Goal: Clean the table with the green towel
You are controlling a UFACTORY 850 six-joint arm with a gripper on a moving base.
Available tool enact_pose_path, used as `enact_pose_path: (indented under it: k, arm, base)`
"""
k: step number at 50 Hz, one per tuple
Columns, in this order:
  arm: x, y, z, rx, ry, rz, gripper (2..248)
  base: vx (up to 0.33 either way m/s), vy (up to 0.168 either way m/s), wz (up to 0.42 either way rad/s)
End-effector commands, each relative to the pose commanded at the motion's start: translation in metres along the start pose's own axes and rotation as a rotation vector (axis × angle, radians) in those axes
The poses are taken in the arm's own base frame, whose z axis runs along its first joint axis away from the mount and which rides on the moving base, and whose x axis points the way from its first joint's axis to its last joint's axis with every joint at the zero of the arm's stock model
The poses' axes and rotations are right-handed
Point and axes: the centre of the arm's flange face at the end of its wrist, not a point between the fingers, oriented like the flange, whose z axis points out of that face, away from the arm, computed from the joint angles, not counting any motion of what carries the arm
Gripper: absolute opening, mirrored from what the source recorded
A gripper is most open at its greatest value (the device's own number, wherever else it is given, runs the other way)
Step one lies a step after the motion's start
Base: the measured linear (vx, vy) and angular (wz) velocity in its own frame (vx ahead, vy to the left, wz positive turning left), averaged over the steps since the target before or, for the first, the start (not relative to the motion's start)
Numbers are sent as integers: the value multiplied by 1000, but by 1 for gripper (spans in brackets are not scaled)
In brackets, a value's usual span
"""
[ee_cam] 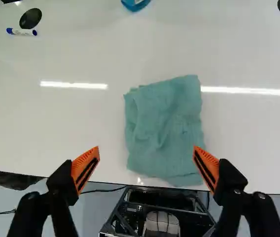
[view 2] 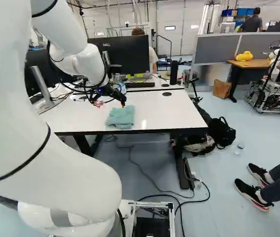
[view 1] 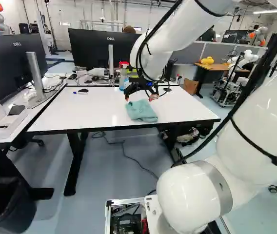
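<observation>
Orange-padded end effector (ee_cam: 147, 165), fingers spread wide, poised above green towel (ee_cam: 165, 128) lying crumpled near bench (ee_cam: 56, 118) front edge. Fits either an approach to grasp or a withdrawal after wiping; scene alone undecided.

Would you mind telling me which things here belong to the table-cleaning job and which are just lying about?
For the job:
green towel, lying flat near the table's front edge
white table
gripper, open above the towel

Just lying about:
blue marker
spray bottle
monitors
</observation>
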Motion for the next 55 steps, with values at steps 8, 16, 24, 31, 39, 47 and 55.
enact_pose_path:
  k: [8,16,24,31,39,47,55]
  arm:
    - [0,0,0,0,1,0,247]
    - [-1,1,1,-1,6,0,247]
    - [-3,2,3,-4,16,1,247]
    - [-6,4,5,-6,28,2,247]
    - [-9,6,8,-10,46,3,247]
    - [-14,9,11,-15,68,5,247]
    - [-19,12,15,-20,94,6,247]
  base:
    - [0,0,0]
    - [0,0,0]
    - [0,0,0]
    - [0,0,0]
    - [0,0,0]
    - [0,0,0]
    - [0,0,0]
